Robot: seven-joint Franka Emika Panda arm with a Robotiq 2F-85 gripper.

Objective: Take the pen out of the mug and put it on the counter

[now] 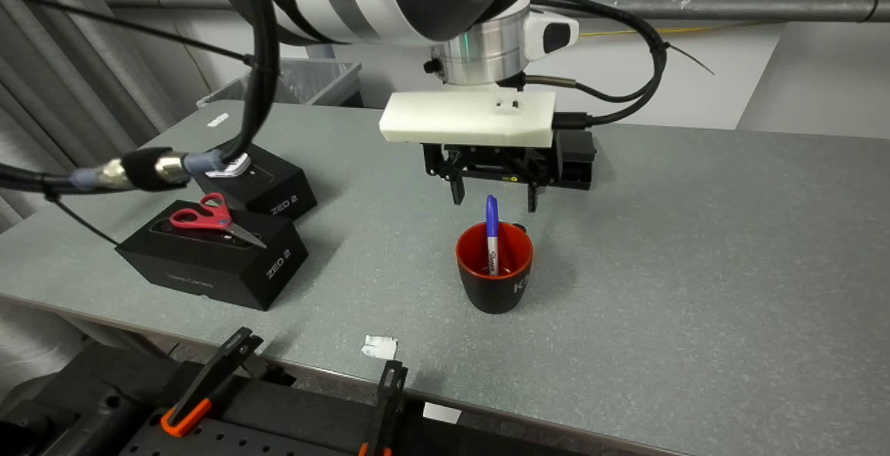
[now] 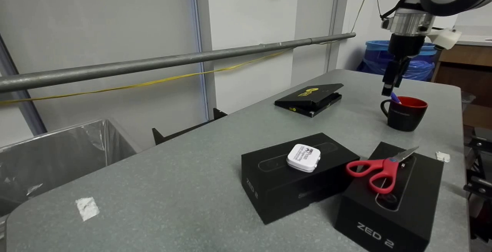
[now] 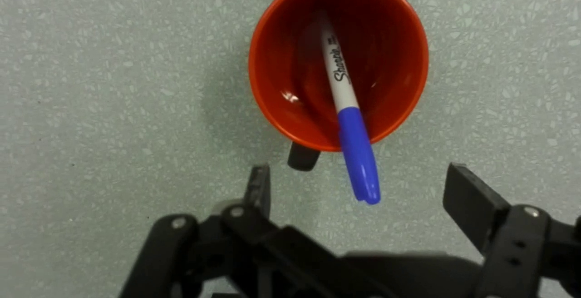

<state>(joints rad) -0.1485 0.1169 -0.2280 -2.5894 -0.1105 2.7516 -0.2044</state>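
The pen (image 1: 492,216), a marker with a blue cap and white barrel, leans inside the mug (image 1: 487,296), cap end up and over the rim. The mug is black outside and red inside. It stands upright on the grey counter (image 1: 695,268). In the wrist view the pen cap (image 3: 358,152) sticks past the rim of the mug (image 3: 283,80), near the black handle. My gripper (image 1: 494,207) is open and empty, with its fingertips spread on either side of the cap, not touching it. In an exterior view only the top of the pen (image 2: 395,98) shows beside my gripper (image 2: 388,90).
Two black boxes (image 1: 222,261) stand on the counter, one carrying red-handled scissors (image 1: 208,216), the other a small white case (image 2: 303,157). A flat black box (image 2: 309,98) lies behind my gripper. Clamps (image 1: 215,372) stand along the counter's front edge.
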